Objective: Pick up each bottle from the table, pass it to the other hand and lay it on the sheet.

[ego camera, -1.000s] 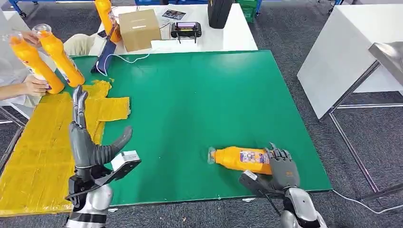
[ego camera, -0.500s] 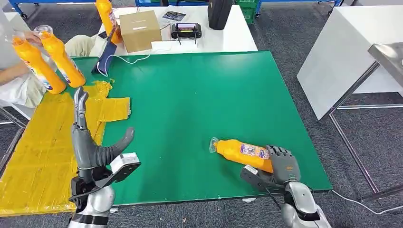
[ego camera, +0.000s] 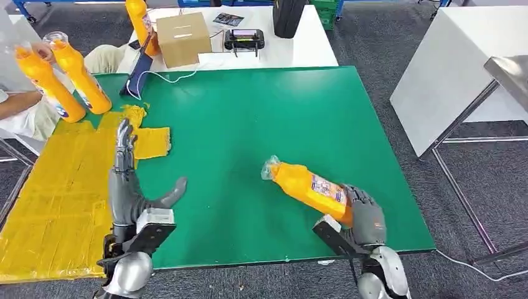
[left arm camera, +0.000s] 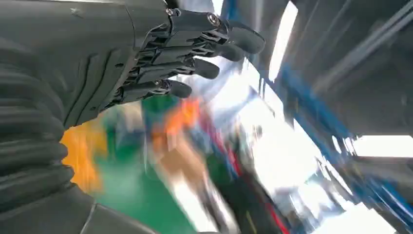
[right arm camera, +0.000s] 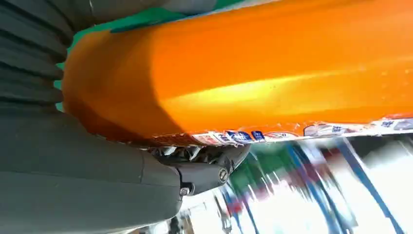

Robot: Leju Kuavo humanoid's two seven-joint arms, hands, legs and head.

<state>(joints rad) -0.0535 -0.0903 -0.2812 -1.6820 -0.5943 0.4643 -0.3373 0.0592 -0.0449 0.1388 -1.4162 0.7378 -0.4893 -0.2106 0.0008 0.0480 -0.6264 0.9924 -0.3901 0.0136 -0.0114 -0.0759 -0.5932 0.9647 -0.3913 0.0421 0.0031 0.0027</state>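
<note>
While gripping the base end of an orange bottle (ego camera: 308,185), the right hand (ego camera: 363,218) sits at the 5 o'clock corner of the green tabletop (ego camera: 261,118), fingers wrapped round the body. That bottle is tilted, its capped neck raised off the surface and pointing toward 10 o'clock; a printed label shows on its side near the hand. In the right wrist view the same bottle (right arm camera: 253,78) lies against the palm, with a fingertip (right arm camera: 229,161) curled beneath the label edge.

Left hand (ego camera: 127,187) holds nothing: fingers extended together toward 12 o'clock, thumb spread out to the side. It stands at the 7 o'clock part of the tabletop, just beside the edge of the yellow sheet (ego camera: 56,193), which covers the 8 to 9 o'clock side. The left wrist view confirms straight, unloaded fingers (left arm camera: 204,46); the background there is blurred.

At 10 o'clock, two more orange bottles (ego camera: 62,78) are upright at the far end of the sheet, a person's hand (ego camera: 43,51) at their tops. Beyond the green surface, on a white table (ego camera: 311,43), stand a cardboard box (ego camera: 182,38), another orange bottle (ego camera: 140,23) and a black handheld device (ego camera: 244,38).
</note>
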